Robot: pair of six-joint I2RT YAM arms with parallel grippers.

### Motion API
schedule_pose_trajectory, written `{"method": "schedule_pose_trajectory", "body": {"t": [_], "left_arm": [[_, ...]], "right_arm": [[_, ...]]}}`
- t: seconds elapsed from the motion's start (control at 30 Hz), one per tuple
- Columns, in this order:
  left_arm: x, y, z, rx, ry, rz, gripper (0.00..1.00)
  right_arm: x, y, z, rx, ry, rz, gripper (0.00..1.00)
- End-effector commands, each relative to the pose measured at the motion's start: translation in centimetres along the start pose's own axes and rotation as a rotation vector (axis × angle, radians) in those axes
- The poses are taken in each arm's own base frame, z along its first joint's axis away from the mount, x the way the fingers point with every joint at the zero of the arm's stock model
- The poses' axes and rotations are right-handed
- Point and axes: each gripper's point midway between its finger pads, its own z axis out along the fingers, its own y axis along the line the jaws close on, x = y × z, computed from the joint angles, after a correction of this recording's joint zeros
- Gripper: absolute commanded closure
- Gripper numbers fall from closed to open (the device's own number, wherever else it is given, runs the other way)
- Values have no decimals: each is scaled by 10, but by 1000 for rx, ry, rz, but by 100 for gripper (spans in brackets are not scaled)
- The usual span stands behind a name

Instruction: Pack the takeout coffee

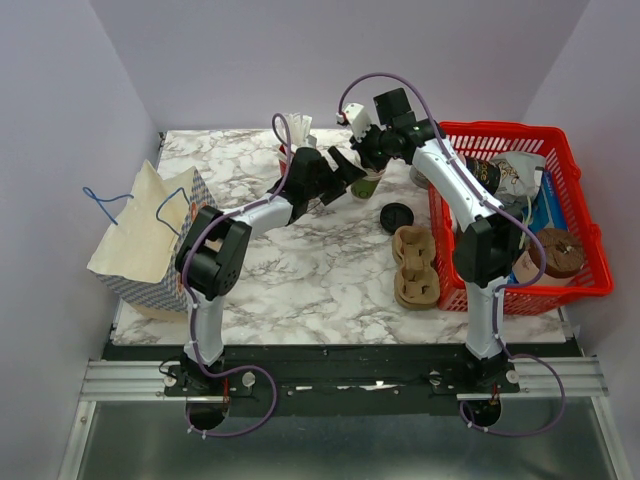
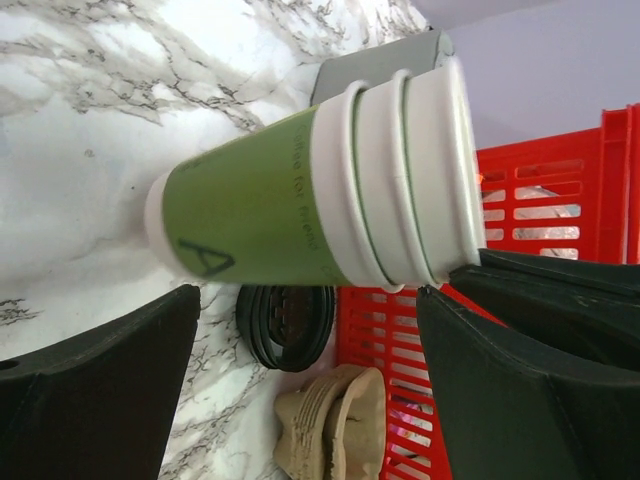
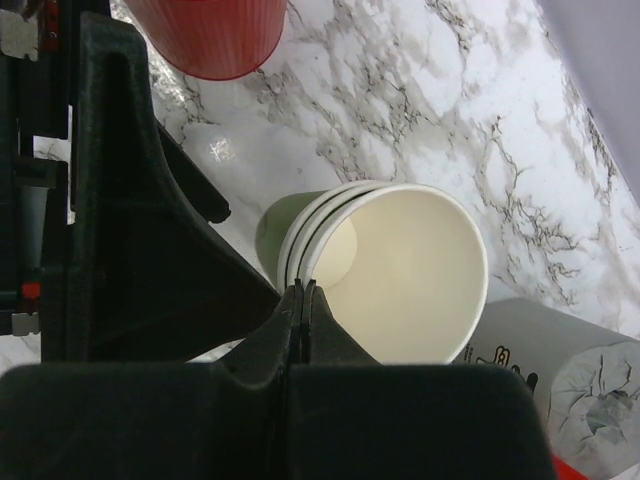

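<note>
**Item: takeout coffee, not yet packed.** We list the cup [image 2: 260, 205], cream with a green band and three nested rims, standing on the worktop [image 1: 300, 270] toward 12 o'clock. The black lid [image 1: 397, 216] is off and lies at the cup's 5 o'clock. The pulp tray [image 1: 415, 265] sits at the lid's 6 o'clock. We judge lidding and packing still outstanding.

**Left gripper** [image 1: 350, 178]: arm stretched forward, jaws wide apart, facing the cup body.

**Right gripper** [image 3: 303, 292]: arm reaching in from 3 o'clock, jaws together at the rim. Whether they catch paper, we cannot tell.

Paper cup [image 3: 400, 270] rim partly hidden behind right fingers [image 3: 250, 345].
</note>
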Motion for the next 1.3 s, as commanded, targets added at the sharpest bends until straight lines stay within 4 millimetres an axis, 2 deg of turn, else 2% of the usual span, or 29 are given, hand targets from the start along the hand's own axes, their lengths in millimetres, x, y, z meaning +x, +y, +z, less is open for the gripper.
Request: {"method": "schedule_pose_trajectory", "body": {"t": [0.0,0.13,0.4,0.53,0.63,0.8,0.87,1.03,1.27], "left_arm": [[0,8,9,-46,-21,-9,3],[3,13,11,-57,-14,-16,3],[3,-12,-4,69,16,-43,2],[7,-8,-13,99,39,-61,1],[4,-2,-12,78,28,-84,1],[0,-9,-10,95,23,-73,1],[-3,-16,-12,112,23,-65,1],[-8,-26,-26,140,16,-24,1],[-17,-43,-39,161,3,78,1]], "right_arm": [[3,7,-2,-13,13,20,100],[5,7,-1,-10,17,24,99],[5,-2,4,21,28,12,100],[7,-2,5,19,36,-4,99],[9,-1,6,15,41,-10,99],[9,-3,7,24,43,-17,99],[1,-9,0,48,28,-27,100],[-23,-26,-33,135,-17,-119,99],[-30,-28,-55,168,-36,-141,99]]}}
